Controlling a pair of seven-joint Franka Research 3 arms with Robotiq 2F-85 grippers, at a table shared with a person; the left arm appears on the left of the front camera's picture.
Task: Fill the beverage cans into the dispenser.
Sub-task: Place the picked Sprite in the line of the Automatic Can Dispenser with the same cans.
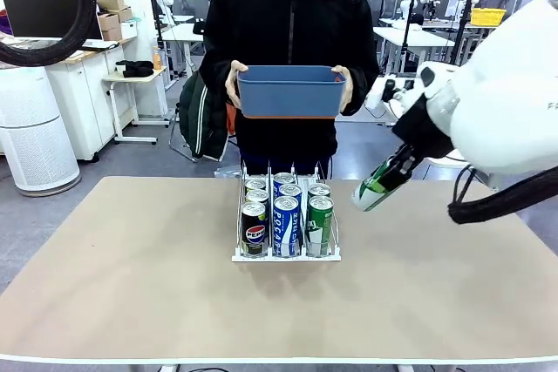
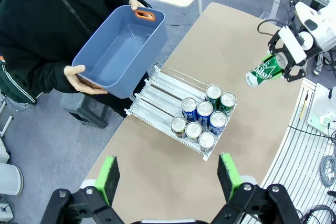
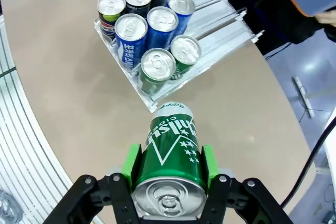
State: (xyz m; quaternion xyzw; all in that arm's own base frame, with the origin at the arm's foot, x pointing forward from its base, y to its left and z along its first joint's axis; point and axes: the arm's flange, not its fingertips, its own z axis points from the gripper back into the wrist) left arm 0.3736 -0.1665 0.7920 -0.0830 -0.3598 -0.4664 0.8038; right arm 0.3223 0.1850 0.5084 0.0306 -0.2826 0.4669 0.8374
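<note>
We see our right hand (image 3: 170, 174) clamped on a green can (image 3: 170, 150), holding it tilted in the air above the table (image 1: 131, 285), to the right of the dispenser (image 1: 285, 254) and apart from it. The dispenser stands mid-table with eight cans (image 1: 286, 211) upright at its near end: black Pepsi ones on the left, blue-and-white in the middle, green on the right. Our left hand (image 2: 168, 179) hangs high above with its fingers apart and empty, while the person across holds a blue tub (image 1: 290, 91) in both hands.

Robotics lab, worktables (image 1: 418, 38), monitor (image 1: 39, 13), cardboard boxes (image 1: 113, 13)
</note>
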